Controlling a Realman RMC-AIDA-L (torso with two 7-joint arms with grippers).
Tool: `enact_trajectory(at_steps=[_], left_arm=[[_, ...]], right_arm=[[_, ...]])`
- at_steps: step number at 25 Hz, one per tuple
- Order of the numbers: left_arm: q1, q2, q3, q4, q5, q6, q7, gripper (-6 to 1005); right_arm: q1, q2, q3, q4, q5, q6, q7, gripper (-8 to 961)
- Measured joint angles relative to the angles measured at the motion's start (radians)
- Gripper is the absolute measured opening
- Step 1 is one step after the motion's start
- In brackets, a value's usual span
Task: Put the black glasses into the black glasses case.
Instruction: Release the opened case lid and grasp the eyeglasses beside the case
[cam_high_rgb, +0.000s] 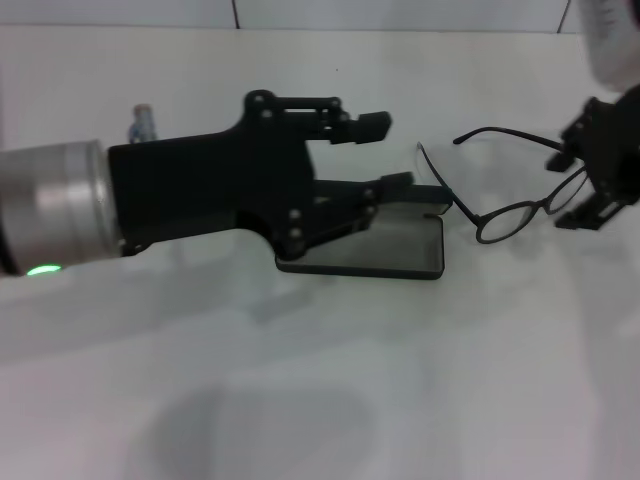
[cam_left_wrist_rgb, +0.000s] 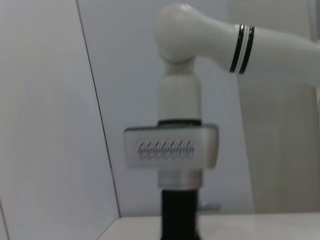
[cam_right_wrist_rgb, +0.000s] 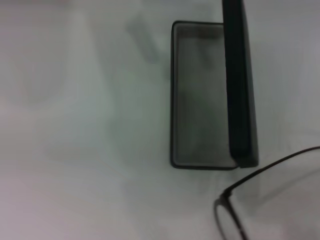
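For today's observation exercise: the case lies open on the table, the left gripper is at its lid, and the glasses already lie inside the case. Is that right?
Not quite. The glasses are not inside the case; they lie on the table beside it. The right wrist view shows the grey lining bare. The rest stands: the case is open, with the left gripper at its lid.

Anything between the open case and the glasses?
No. In the right wrist view, only bare white table separates the black glasses case from the black glasses, lying on the table.
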Motion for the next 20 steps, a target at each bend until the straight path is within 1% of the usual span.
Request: enact_trajectory(at_steps=[4, 10, 14, 20], left_arm=[[0.001, 0.0, -0.06, -0.079, -0.059, 0.082, 0.039, 428], [-0.007, 0.0, -0.153, -0.214, -0.155, 0.215, 0.1, 422], [-0.008, 0.0, -0.188, -0.278, -0.182, 0.262, 0.123, 419], [-0.023, 0.0, -0.194, -0.358, -0.188, 0.276, 0.159, 413]], right_arm=[[0.038, -0.004, -0.07, 0.083, -0.008, 0.092, -0.001, 659], [0.104, 0.0, -0.082, 0.264, -0.053, 0.176, -0.022, 651], [0.108, 0.001, -0.087, 0.303, -0.07, 0.199, -0.025, 646], [0.11, 0.0, -0.098, 0.345, -0.073, 0.239, -0.025, 638]])
